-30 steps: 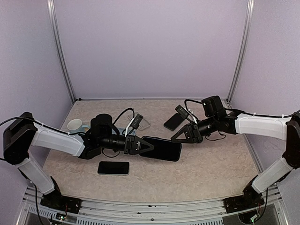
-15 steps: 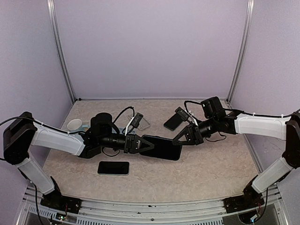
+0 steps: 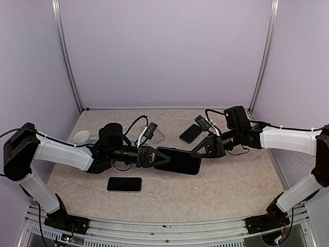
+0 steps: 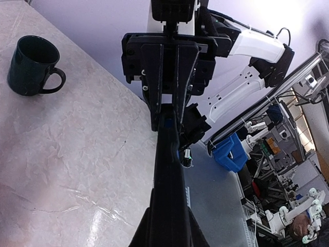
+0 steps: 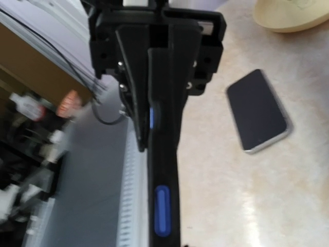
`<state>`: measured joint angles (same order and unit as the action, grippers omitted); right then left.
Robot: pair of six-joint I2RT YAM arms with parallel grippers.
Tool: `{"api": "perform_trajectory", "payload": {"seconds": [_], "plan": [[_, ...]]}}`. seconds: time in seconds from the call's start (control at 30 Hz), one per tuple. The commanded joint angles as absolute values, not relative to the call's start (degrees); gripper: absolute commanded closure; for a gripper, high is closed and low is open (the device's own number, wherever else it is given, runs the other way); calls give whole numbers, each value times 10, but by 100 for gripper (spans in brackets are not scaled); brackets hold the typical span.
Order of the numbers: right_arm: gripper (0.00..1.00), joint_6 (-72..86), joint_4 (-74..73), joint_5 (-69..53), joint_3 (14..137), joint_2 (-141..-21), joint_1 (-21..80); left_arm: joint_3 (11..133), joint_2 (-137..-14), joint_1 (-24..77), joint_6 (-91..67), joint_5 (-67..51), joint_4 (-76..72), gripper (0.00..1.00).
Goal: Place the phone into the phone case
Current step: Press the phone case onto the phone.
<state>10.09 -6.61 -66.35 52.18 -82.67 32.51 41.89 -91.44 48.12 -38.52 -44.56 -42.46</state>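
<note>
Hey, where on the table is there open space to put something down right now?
Front right is bare: between the black case, right arm and the near edge of the table. Also bare left of the front phone. Crowded: back left around the bowl and cables, and the middle, where the left gripper and right gripper clamp the case.

Phone case (image 3: 177, 161) sits mid-table, between the left gripper (image 3: 159, 159) at its left end and the right gripper (image 3: 197, 153) at its right end. Phone (image 3: 124, 184) lies on the table (image 3: 231, 190), in front of the left gripper. Second phone (image 3: 190, 134) lies behind the case. Bowl (image 3: 82, 137) is at far left, behind the left arm.
</note>
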Motion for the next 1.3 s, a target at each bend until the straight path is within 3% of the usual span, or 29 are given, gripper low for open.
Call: {"api": "perform_trajectory", "payload": {"seconds": [0.0,0.07,0.3,0.47,0.83,1.27], "plan": [[100,210,51,-753,496,-814,293,429,-888,481,-371,-451,-448,100],[100,229,61,-753,494,-811,284,426,-882,481,-366,-447,-443,100],[63,220,24,-711,504,-790,278,424,-878,477,-368,-427,-434,100],[47,199,-9,-668,501,-784,278,420,-877,471,-376,-414,-446,100],[38,212,24,-544,456,-765,282,402,-855,460,-402,-374,-509,100],[41,253,116,-561,443,-809,342,398,-868,459,-428,-362,-554,100]]}}
